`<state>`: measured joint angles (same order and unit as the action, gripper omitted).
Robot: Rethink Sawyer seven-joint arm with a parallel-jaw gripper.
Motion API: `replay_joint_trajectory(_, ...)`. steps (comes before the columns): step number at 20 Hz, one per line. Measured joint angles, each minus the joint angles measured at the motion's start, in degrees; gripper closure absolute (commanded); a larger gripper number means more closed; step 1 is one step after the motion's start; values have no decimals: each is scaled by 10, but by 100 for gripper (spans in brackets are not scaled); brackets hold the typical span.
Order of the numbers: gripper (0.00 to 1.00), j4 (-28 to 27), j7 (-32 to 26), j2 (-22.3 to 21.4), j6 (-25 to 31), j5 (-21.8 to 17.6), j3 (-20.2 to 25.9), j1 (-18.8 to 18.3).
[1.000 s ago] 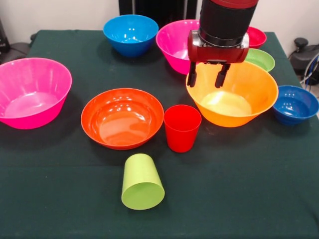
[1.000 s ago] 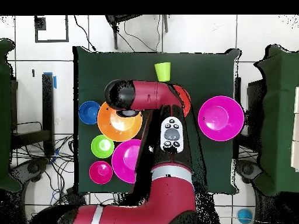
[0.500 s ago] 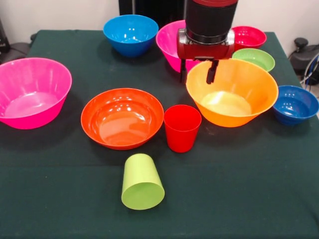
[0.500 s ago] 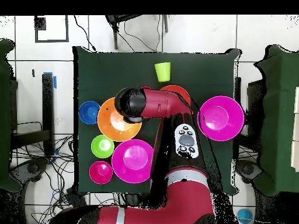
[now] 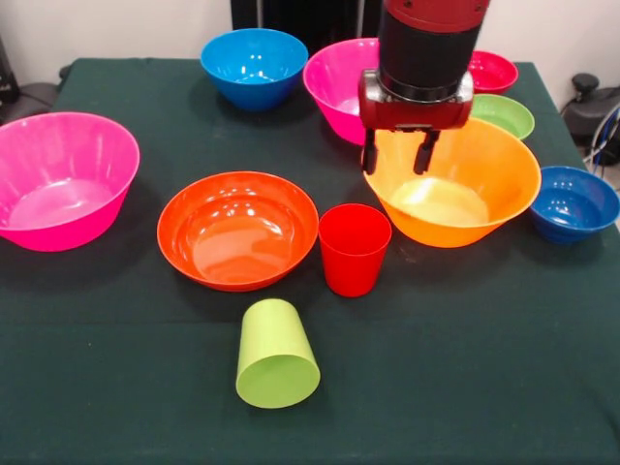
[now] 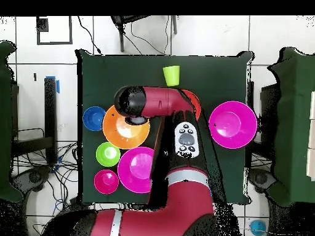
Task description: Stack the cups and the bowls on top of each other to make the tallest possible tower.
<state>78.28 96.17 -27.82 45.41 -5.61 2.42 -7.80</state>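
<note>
My gripper (image 5: 396,157) hangs open and empty over the left rim of the big orange bowl (image 5: 465,189). The red cup (image 5: 355,249) stands upright just in front of that rim, beside the red-orange bowl (image 5: 237,230). Nearer the front, the lime green cup (image 5: 277,354) lies on its side. One big pink bowl (image 5: 63,179) sits at the left, and another (image 5: 334,82) is partly hidden behind the arm. No tower shows; every bowl stands alone. In the overhead view the arm covers the gripper above the orange bowl (image 6: 123,129).
A light blue bowl (image 5: 254,66) stands at the back. A small magenta-red bowl (image 5: 492,71) and a green bowl (image 5: 506,114) sit behind the orange one, with a dark blue bowl (image 5: 573,201) to its right. The dark green cloth (image 5: 465,368) covers the table.
The gripper swung left and back toward the pink bowl, then came right again to the orange bowl's left rim. It stayed open. No cup or bowl moved.
</note>
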Motion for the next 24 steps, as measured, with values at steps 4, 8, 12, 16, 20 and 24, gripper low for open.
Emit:
replay_joint_trajectory(4,0,-28,0,13,22,0,0,20)
replay_joint_trajectory(8,0,-47,0,21,34,0,0,36)
replay_joint_trajectory(12,0,-52,0,23,35,0,0,47)
replay_joint_trajectory(16,0,-50,0,21,34,0,2,45)
replay_joint_trajectory(20,0,-44,0,16,34,0,5,32)
replay_joint_trajectory(24,0,-36,0,15,34,0,10,14)
